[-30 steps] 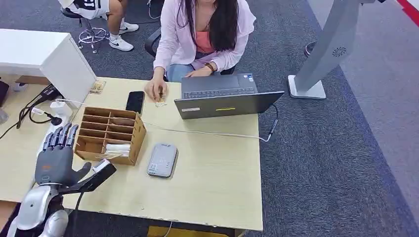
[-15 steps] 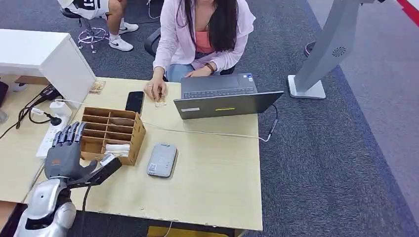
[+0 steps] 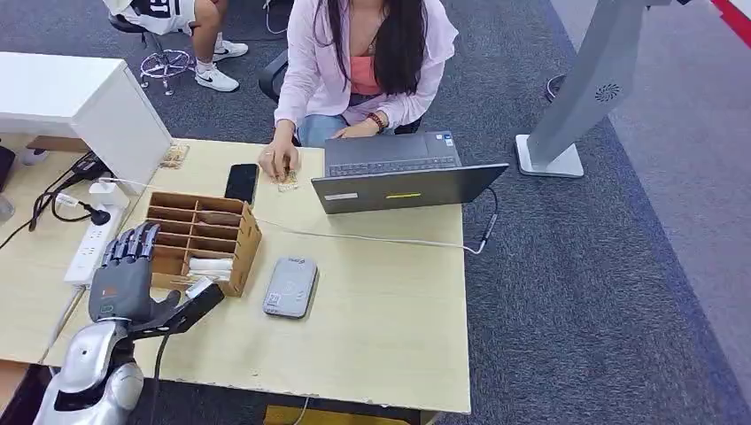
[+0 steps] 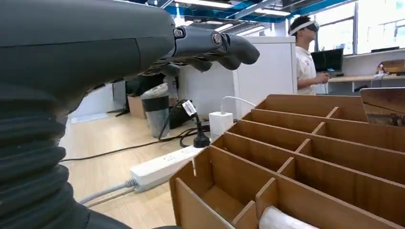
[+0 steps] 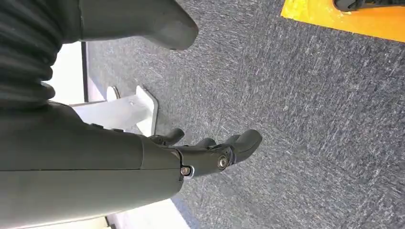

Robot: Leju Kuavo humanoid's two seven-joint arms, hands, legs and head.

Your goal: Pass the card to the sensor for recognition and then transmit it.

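A grey card reader (image 3: 290, 286) lies flat on the light wooden table (image 3: 381, 328), just right of a wooden compartment box (image 3: 249, 237). White cards (image 3: 211, 265) lie in the box's near row, and a white edge (image 4: 282, 219) of them shows in the left wrist view. My left hand (image 3: 124, 279) hovers at the box's near left corner, fingers close together along its left side and thumb stretched toward the cards, holding nothing. Its fingers (image 4: 210, 45) hang beside the box (image 4: 310, 143). My right hand (image 5: 143, 162) hangs over grey carpet, fingers loosely extended and empty.
A person (image 3: 354, 62) sits at the table's far side behind an open laptop (image 3: 398, 181), one hand resting by a black phone (image 3: 242, 183). A cable runs across the table behind the reader. A white power strip (image 3: 89, 248) and a white cabinet (image 3: 106, 106) stand left of the box.
My left hand has moved forward and to the right, from beside the box to its near left corner, with the thumb now near the white cards.
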